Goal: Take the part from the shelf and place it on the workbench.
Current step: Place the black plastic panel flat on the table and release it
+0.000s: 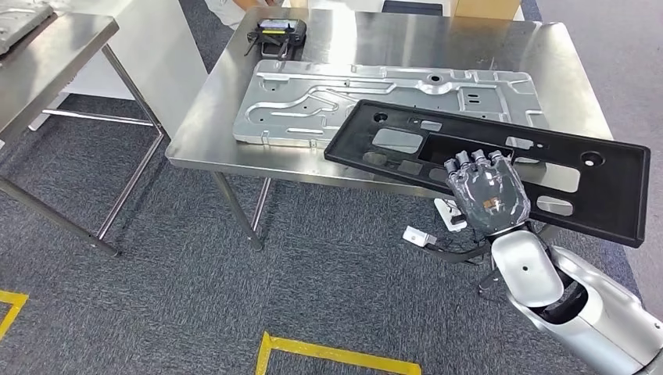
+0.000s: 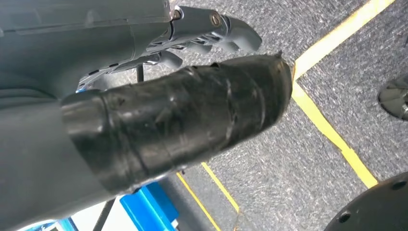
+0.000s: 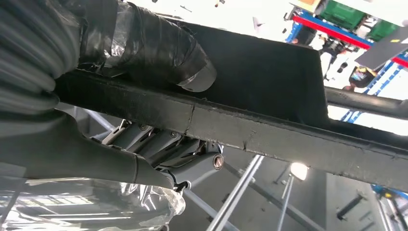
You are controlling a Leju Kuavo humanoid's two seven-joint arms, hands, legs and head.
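Note:
A long black plastic panel (image 1: 469, 129) with several cut-outs lies slanted across the near right part of the steel workbench (image 1: 438, 39). Its left end overlaps a silver stamped metal panel (image 1: 352, 98), and its right end juts past the table's front edge. My right hand (image 1: 485, 191) grips the panel's near edge from below the table line. In the right wrist view the taped thumb (image 3: 159, 53) presses one face of the panel's rim (image 3: 269, 130) and the fingers (image 3: 163, 149) wrap the other. I cannot tell whether the panel touches the table. My left hand (image 2: 192, 72) hangs over the carpet, holding nothing.
A black device with a yellow label (image 1: 275, 33) sits at the workbench's far edge. Another steel table (image 1: 47, 62) stands at the left. Yellow tape lines (image 1: 336, 355) mark the grey carpet. A white connector on cables (image 1: 422, 237) dangles by my right wrist.

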